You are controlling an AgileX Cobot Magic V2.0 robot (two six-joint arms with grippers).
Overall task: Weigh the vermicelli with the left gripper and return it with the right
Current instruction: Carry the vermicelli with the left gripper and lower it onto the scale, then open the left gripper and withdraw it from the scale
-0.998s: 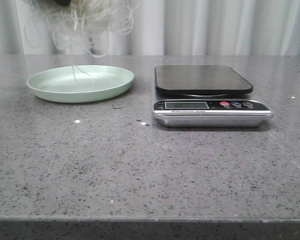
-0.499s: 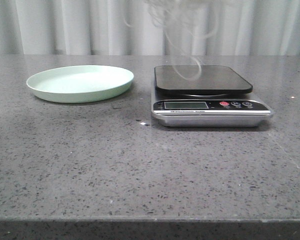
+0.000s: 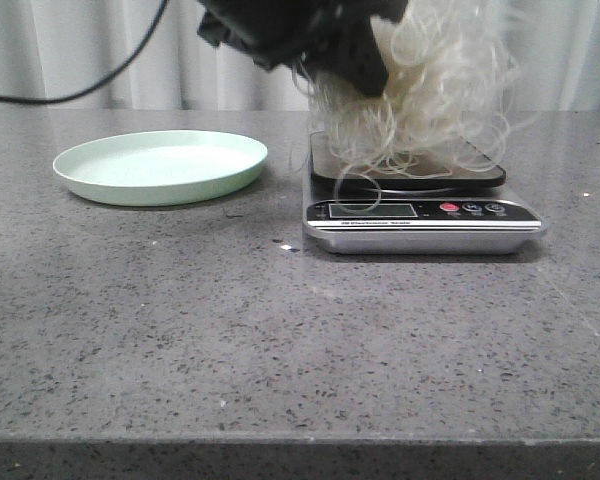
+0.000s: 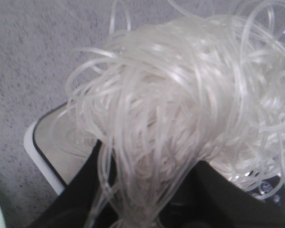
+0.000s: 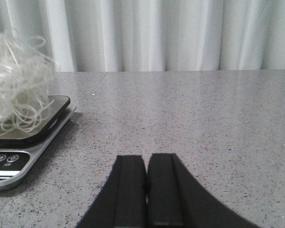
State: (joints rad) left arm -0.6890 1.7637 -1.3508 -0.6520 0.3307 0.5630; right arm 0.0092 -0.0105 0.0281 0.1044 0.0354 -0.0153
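My left hand (image 3: 365, 75) is clamped on the vermicelli (image 3: 420, 95), and the strands run down into my closed fingers in the left wrist view. The tangle hangs over the dark platform of the scale (image 3: 420, 225), and its lowest loops rest on that platform, one curling over the front edge toward the display. To weigh it well, I judge I should lower a little more, centre the bundle so no loop touches the surface (image 3: 280, 340) or drapes off the platform, then open fully and lift straight up so nothing snags. My right hand (image 5: 146, 190) waits beside the scale, fingers pressed together and holding nothing. The green plate (image 3: 160, 165) sits bare, to the scale's left.
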